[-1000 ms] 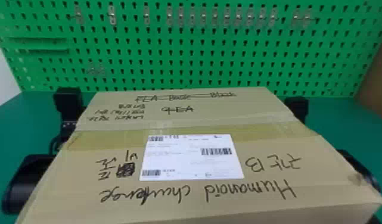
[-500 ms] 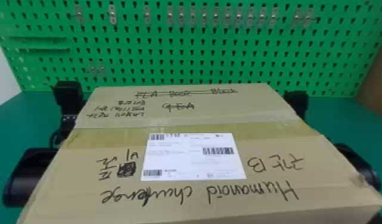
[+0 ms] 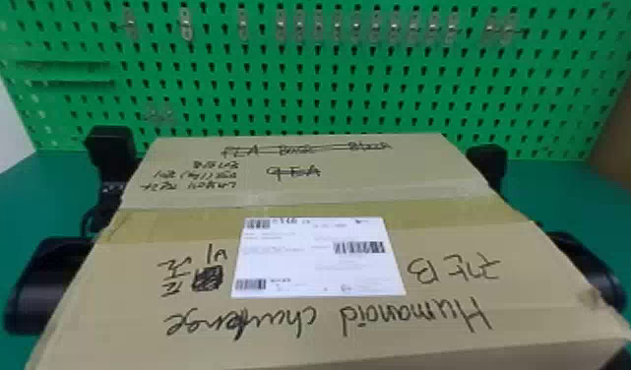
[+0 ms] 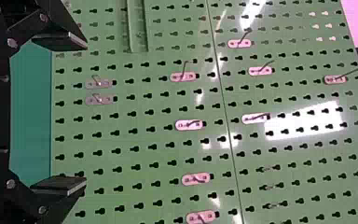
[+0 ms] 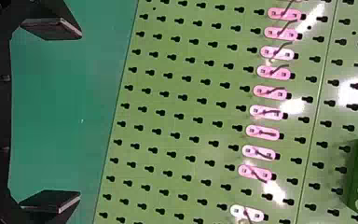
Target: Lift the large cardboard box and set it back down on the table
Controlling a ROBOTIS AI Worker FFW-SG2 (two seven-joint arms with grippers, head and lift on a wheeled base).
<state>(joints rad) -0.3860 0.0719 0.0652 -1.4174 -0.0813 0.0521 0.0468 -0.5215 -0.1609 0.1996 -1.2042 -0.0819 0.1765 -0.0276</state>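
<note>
Cardboard box (image 3: pixel 407 172) lies between left gripper (image 4: pixel 85 113) and right gripper (image 5: pixel 80 114), which flank its far corners; neither looks clearly nearer. Both finger pairs stand wide apart, nothing between them (long axis uncertain, contact with table (image 3: pixel 589 197) hidden). Lift probably wants even inward pressure from both sides

Handwriting (image 3: pixel 415 315) and a barcoded label (image 3: pixel 299 263) mark the box (image 3: pixel 112 300).

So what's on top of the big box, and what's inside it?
On top of the box are a white label, a wide strip of tape and black writing. I can't see inside, because the closed top covers it.
</note>
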